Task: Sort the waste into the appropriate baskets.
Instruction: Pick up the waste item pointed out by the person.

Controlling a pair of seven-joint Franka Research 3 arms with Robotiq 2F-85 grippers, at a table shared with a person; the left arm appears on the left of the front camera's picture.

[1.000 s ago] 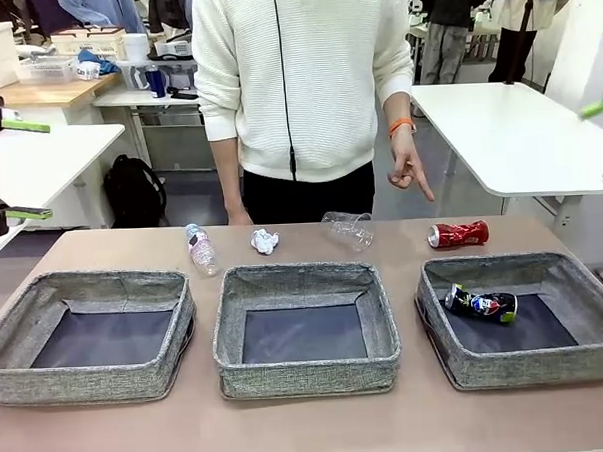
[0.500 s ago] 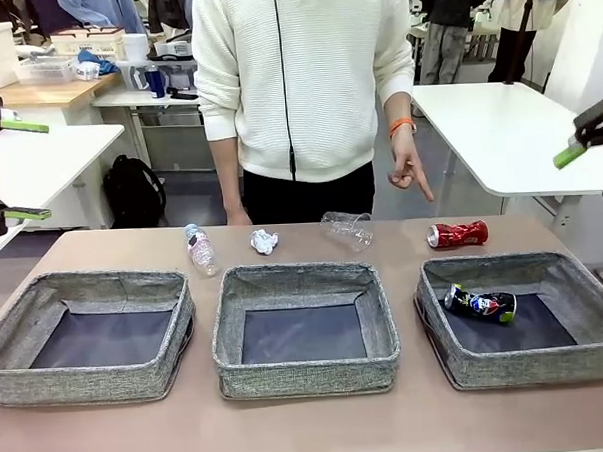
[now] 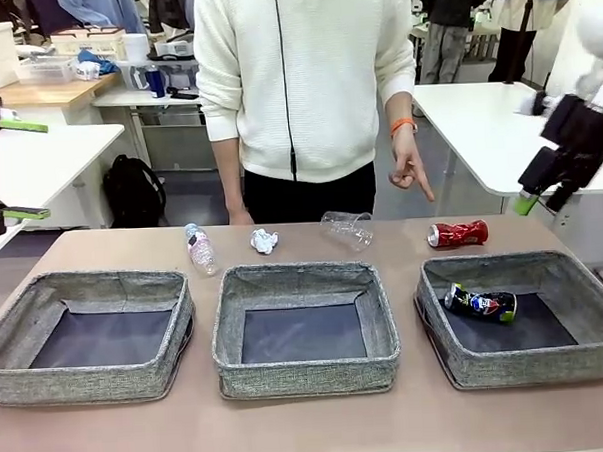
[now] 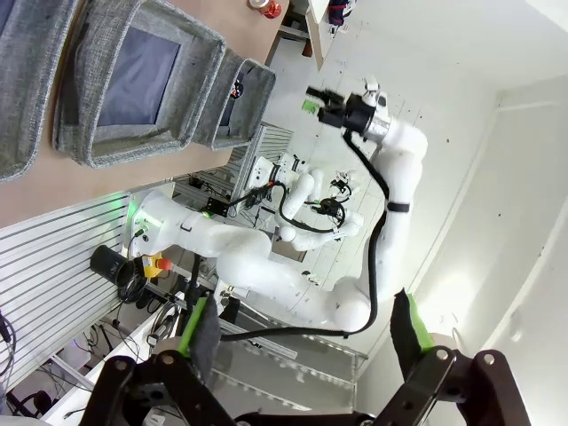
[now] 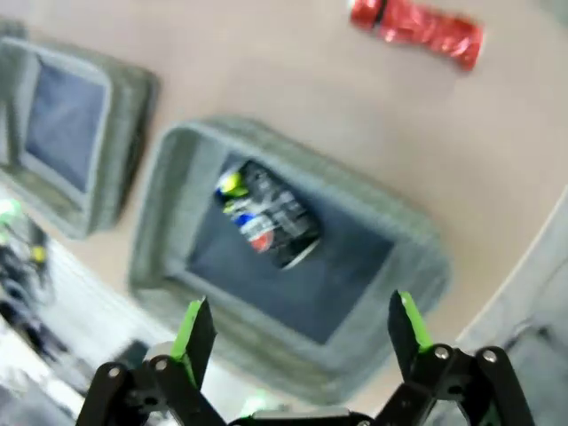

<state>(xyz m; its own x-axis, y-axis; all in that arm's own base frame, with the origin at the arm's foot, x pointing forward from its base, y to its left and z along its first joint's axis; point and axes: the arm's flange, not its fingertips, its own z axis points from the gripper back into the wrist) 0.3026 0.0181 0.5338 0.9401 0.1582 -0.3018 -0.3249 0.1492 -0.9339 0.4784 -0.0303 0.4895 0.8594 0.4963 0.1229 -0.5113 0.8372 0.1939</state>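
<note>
Front view: red can [image 3: 458, 234] behind rt basket [image 3: 528, 368], person's hand [image 3: 409, 171] near.

Left basket [image 3: 88, 383], middle basket [image 3: 308, 376], right basket [image 3: 533, 368] in a row. Dark can [image 3: 480, 303] lies in right basket. Behind them lie bottle [image 3: 199, 249], crumpled paper [image 3: 264, 241], clear cup [image 3: 348, 228] on its side, red can [image 3: 458, 234].

One can [image 3: 480, 304] in right basket [image 3: 528, 368]; bottle [image 3: 199, 249], paper [image 3: 264, 241], cup [image 3: 348, 228], other can [image 3: 458, 234] behind baskets [image 3: 308, 371].
</note>
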